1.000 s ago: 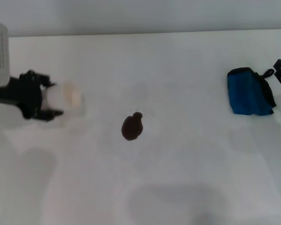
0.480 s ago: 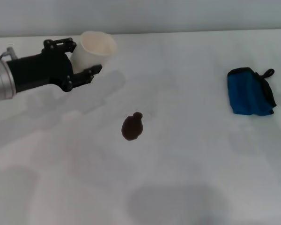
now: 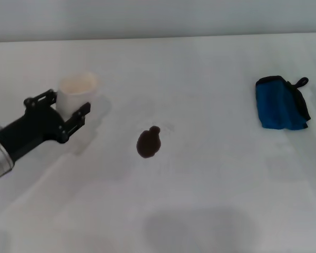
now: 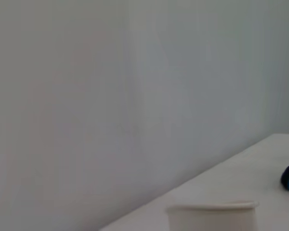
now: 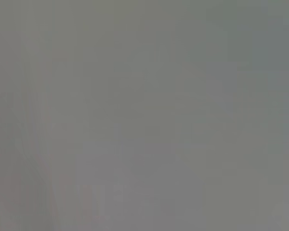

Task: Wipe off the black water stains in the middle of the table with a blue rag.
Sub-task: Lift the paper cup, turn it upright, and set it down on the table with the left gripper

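Gripping white cup [image 3: 77, 93], left gripper [image 3: 64, 113] at table [image 3: 210, 200] left; right gripper unseen.

A wide white table [image 3: 210, 200] fills nearly the whole head view, its far edge running straight across near the top, with a plain pale grey wall [image 3: 158, 18] rising directly behind it. Soft, diffuse light leaves faint grey shadows on the surface toward the near edge. The left wrist view shows the same bare grey wall [image 4: 111, 96] meeting the tabletop's far edge, and the right wrist view holds only a flat grey surface.
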